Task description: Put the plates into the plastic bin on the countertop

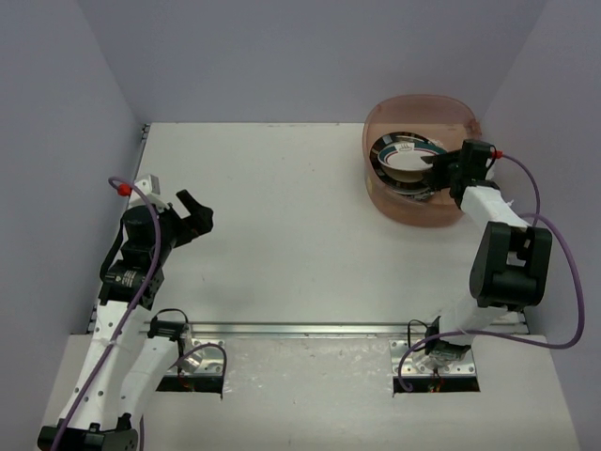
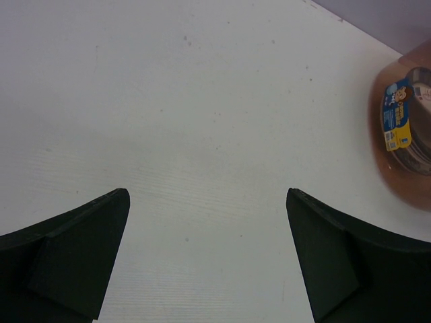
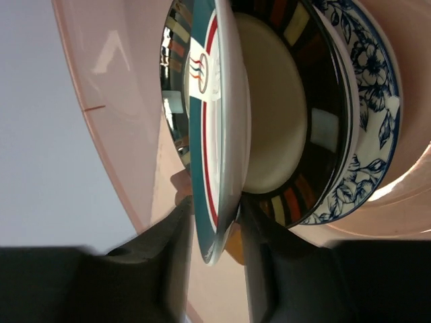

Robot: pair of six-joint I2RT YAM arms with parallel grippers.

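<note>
The pinkish plastic bin [image 1: 421, 212] stands at the far right of the white countertop [image 1: 282, 216] and holds a stack of plates [image 1: 402, 155]. My right gripper [image 1: 439, 171] reaches into it. In the right wrist view it [image 3: 215, 215] is opening at the rim of the red-teal plate [image 3: 205, 134], on edge above the black-rimmed plate [image 3: 316, 128] and the blue floral plate [image 3: 377, 81], close to the bin wall [image 3: 114, 101]. My left gripper [image 1: 195, 218] is open and empty over bare countertop at the left [image 2: 207, 194]. The bin also shows in the left wrist view [image 2: 404, 175].
A metal rail [image 1: 300, 329] runs along the countertop's front edge. Grey walls close in the back and both sides. A blue and yellow sticker [image 2: 397, 114] is on the bin's side. No plates lie on the countertop outside the bin.
</note>
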